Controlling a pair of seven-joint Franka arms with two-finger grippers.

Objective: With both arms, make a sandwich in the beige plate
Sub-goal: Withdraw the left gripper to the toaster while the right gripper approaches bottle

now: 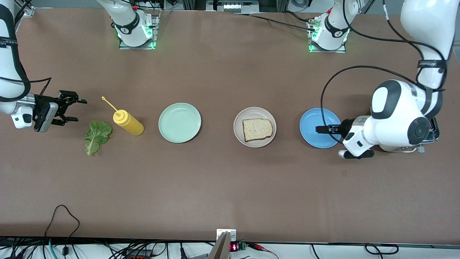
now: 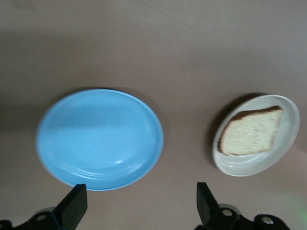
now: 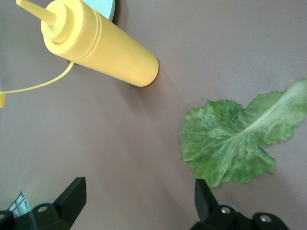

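A slice of speckled bread (image 1: 257, 129) (image 2: 250, 132) lies flat in the beige plate (image 1: 255, 113) (image 2: 290, 129) at mid-table. A ruffled green lettuce leaf (image 1: 97, 136) (image 3: 230, 143) lies on the table toward the right arm's end. My left gripper (image 1: 319, 130) (image 2: 140, 191) hangs open and empty over the blue plate (image 1: 312, 122) (image 2: 100, 139), which is bare. My right gripper (image 1: 79, 110) (image 3: 139, 184) is open and empty above the table beside the lettuce, apart from it.
A yellow squeeze bottle (image 1: 128, 123) (image 3: 100, 45) with a loose cap tether lies between the lettuce and an empty mint-green plate (image 1: 179, 122). The plates sit in one row across the table. A metal object (image 1: 433, 135) is partly hidden under the left arm.
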